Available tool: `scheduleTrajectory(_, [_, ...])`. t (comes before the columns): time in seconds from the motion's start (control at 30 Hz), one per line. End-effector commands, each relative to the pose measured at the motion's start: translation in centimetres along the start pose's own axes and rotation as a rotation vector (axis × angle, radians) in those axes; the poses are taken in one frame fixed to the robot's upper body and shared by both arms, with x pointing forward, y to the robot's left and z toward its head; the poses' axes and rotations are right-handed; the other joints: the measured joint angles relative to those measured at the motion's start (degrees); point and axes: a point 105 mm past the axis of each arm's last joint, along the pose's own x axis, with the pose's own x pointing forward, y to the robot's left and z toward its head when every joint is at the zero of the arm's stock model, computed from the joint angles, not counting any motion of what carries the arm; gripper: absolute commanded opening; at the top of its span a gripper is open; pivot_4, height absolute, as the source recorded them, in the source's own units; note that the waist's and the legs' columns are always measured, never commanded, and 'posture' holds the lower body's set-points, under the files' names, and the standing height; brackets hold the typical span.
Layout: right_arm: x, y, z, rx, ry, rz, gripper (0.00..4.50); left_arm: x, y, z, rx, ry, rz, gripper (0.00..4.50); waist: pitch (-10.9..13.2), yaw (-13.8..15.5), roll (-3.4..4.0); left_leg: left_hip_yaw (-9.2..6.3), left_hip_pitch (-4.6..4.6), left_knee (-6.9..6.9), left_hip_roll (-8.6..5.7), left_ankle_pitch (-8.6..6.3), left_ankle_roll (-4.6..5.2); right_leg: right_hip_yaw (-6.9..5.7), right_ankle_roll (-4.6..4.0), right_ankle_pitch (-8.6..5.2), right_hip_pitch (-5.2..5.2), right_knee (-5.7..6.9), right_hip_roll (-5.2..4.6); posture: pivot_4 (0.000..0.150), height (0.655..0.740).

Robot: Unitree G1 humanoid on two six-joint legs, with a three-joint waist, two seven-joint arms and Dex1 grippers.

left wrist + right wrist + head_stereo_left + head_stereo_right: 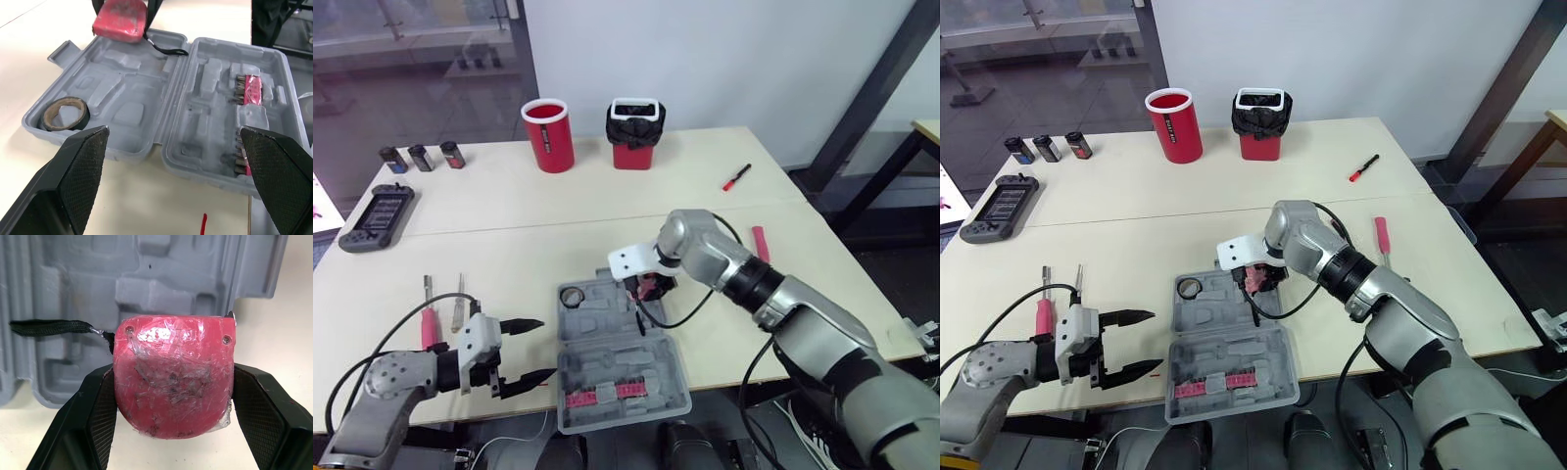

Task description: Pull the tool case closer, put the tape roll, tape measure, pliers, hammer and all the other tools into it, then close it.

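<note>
the right gripper [173, 377] has its fingers [100, 411] clenched on either side of the red tape measure [171, 401], at the upper right corner of the open grey tool case [607, 338], mid-frame. the right wrist view shows its scuffed film wrap, two screws and black strap [49, 326]; in the eye views the wrist hides most of it. the left gripper [546, 348], lower left, is spread wide and empty beside the case. the left wrist view shows the tape roll [68, 126] seated in a corner pocket. the red-handled tools [431, 318] at lower left are hard to identify.
</note>
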Motion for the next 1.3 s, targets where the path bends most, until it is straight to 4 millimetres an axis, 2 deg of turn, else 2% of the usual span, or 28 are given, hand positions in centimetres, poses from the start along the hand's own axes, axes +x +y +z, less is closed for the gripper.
scheduleTrajectory(0.03, [-0.2, -0.8, 0.4, -0.045, 0.026, -0.029, 2.92, -0.1, 0.3, 1.4, 0.038, -0.045, 0.027, 4.50, 0.0, 0.0, 0.00, 0.00, 0.01, 0.00, 0.00, 0.00, 0.00, 0.00, 0.00, 0.00, 0.00, 0.01, 0.00, 0.150, 0.7387])
scheduleTrajectory(0.4, [1.1, -0.8, 0.0, -0.028, 0.040, -0.013, 2.92, 0.0, 0.8, 2.0, 0.063, -0.072, 0.062, 4.50, 0.0, -0.1, 0.00, 0.00, 0.01, -0.01, 0.00, 0.00, 0.00, 0.00, 0.00, 0.00, 0.00, 0.01, 0.01, 0.150, 0.7387])
scheduleTrajectory(0.7, [1.2, -0.6, 0.2, -0.018, 0.028, -0.009, 2.92, 0.0, 0.6, 2.1, 0.060, -0.071, 0.054, 4.50, 0.0, -0.1, 0.00, 0.00, 0.01, -0.01, 0.00, 0.00, 0.00, 0.00, 0.00, 0.00, 0.00, 0.01, 0.01, 0.150, 0.7387])
scheduleTrajectory(0.73, [1.2, -0.7, 0.2, -0.017, 0.025, -0.013, 3.42, 0.0, 0.6, 2.1, 0.059, -0.071, 0.053, 4.50, 0.0, -0.1, 0.00, 0.00, 0.01, -0.01, 0.00, 0.00, 0.00, 0.00, 0.00, 0.00, 0.00, 0.01, 0.01, 0.150, 0.7387])
scheduleTrajectory(0.8, [0.8, -0.9, 0.4, -0.007, 0.010, -0.023, 4.35, 0.1, 0.5, 2.0, 0.055, -0.071, 0.048, 4.50, 0.0, -0.1, 0.00, -0.01, 0.01, -0.01, 0.00, 0.00, 0.00, 0.00, 0.00, 0.00, 0.00, 0.01, 0.01, 0.150, 0.7387])
scheduleTrajectory(0.83, [0.6, -0.9, 0.5, 0.000, 0.000, -0.026, 4.47, 0.1, 0.4, 2.0, 0.054, -0.071, 0.045, 4.50, 0.0, -0.1, 0.00, 0.00, 0.01, -0.01, 0.00, 0.00, 0.00, 0.00, 0.00, 0.00, 0.00, 0.01, 0.01, 0.150, 0.7387])
scheduleTrajectory(0.97, [-0.3, -0.9, 1.0, 0.016, -0.035, -0.035, 4.47, 0.2, 0.1, 2.0, 0.048, -0.072, 0.036, 4.50, 0.0, -0.1, 0.00, -0.01, 0.01, -0.02, 0.00, 0.00, 0.00, 0.00, 0.00, 0.00, 0.00, 0.01, 0.01, 0.150, 0.7387])
scheduleTrajectory(1.1, [-3.5, -0.4, 1.8, 0.105, -0.176, -0.058, 4.47, 0.4, -0.2, 1.9, 0.042, -0.071, 0.029, 4.50, 0.0, 0.2, 0.01, -0.01, 0.00, -0.02, 0.00, 0.00, 0.00, 0.00, 0.01, 0.00, 0.00, 0.00, 0.01, 0.150, 0.7387])
scheduleTrajectory(1.27, [-5.1, 0.6, 1.1, 0.244, -0.297, -0.098, 4.47, 0.4, -0.5, 2.0, 0.036, -0.071, 0.028, 4.50, 0.0, 0.2, -0.02, -0.03, 0.03, -0.01, 0.00, 0.00, 0.00, -0.01, 0.00, -0.01, 0.05, -0.01, 0.01, 0.150, 0.7387])
scheduleTrajectory(1.3, [-5.1, 0.7, 0.5, 0.320, -0.339, -0.124, 4.47, 0.4, -0.5, 1.9, 0.034, -0.070, 0.031, 4.50, 0.0, 0.1, -0.02, -0.03, 0.05, 0.00, 0.00, 0.00, 0.00, -0.01, 0.00, -0.01, 0.07, -0.01, 0.01, 0.150, 0.7387])
